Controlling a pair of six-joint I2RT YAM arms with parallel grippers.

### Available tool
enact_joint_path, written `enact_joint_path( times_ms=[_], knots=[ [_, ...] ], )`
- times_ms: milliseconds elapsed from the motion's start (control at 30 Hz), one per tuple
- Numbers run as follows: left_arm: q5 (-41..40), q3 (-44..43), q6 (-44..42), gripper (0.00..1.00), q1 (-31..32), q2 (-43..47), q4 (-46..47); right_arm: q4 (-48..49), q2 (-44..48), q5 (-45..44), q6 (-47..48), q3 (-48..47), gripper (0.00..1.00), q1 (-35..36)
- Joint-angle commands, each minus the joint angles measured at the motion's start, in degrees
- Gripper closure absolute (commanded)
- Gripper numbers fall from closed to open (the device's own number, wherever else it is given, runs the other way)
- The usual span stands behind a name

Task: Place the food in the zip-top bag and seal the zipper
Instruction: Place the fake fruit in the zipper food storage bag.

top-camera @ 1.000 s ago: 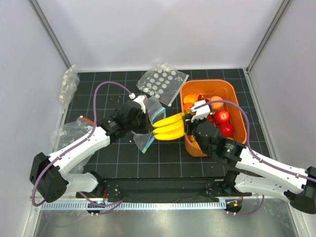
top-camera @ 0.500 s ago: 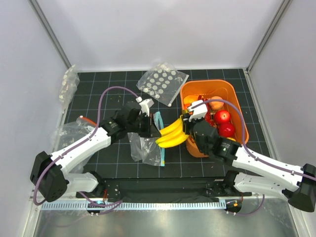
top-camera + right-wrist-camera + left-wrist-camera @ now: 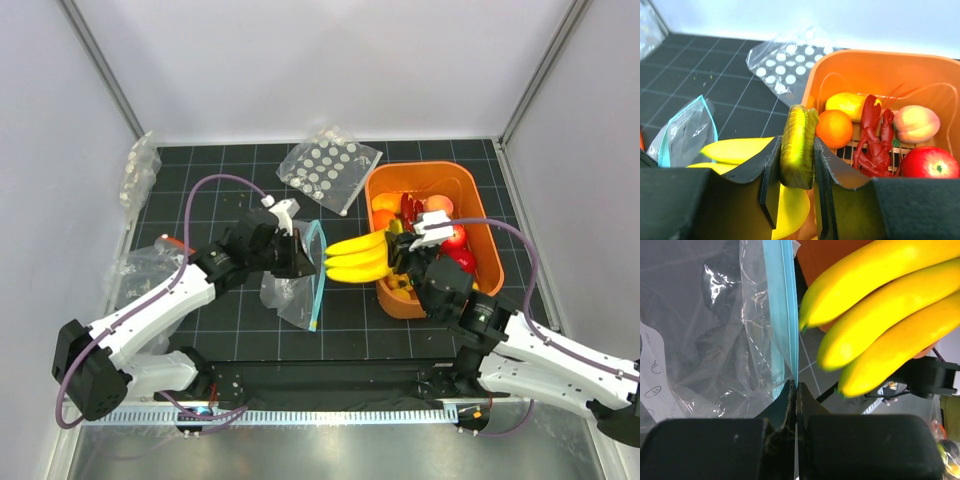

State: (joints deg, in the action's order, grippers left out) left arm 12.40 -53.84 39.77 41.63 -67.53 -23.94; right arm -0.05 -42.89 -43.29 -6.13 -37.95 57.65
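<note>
Loading step, by the look of it — right tool [image 3: 797,150] pinching the banana bunch [image 3: 358,258] by its stem, left tool [image 3: 796,390] clamped on the zipper [image 3: 782,300]; next, steer the tips into the zip-top bag [image 3: 288,296].

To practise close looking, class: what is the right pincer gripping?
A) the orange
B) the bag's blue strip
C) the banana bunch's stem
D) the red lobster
C: the right wrist view shows the right pincer closed on the banana bunch by its stem; the orange lies loose in the basket.

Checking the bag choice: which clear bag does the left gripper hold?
The blue-zip bag, its strip pinched in the left gripper; the dotted bag lies apart.
</note>
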Motion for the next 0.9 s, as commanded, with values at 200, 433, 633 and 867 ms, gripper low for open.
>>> enact_joint_path(
  times_ms=[200, 433, 633, 867],
  knots=[
    [7.45, -1.53, -0.57, 1.00, 0.65, 1.08, 1.53, 4.97, 1.32, -3.03, 0.42, 0.51, 0.99, 0.10],
    [12.63, -2.92, 1.98, 1.00, 1.44, -2.07, 3.90, 7.70, 4.22, 1.62, 2.09, 2.62, 0.99, 0.10],
    [21.94, -7.06, 6.46, 1.00, 1.44, -6.82, 4.08, 9.02, 4.57, 2.07, 3.40, 3.50, 0.99, 0.18],
    [18.63, -9.52, 7.43, 1.00, 1.44, -3.94, 0.48, 10.16, 5.80, 2.86, 4.29, 4.82, 0.99, 0.18]
  ],
)
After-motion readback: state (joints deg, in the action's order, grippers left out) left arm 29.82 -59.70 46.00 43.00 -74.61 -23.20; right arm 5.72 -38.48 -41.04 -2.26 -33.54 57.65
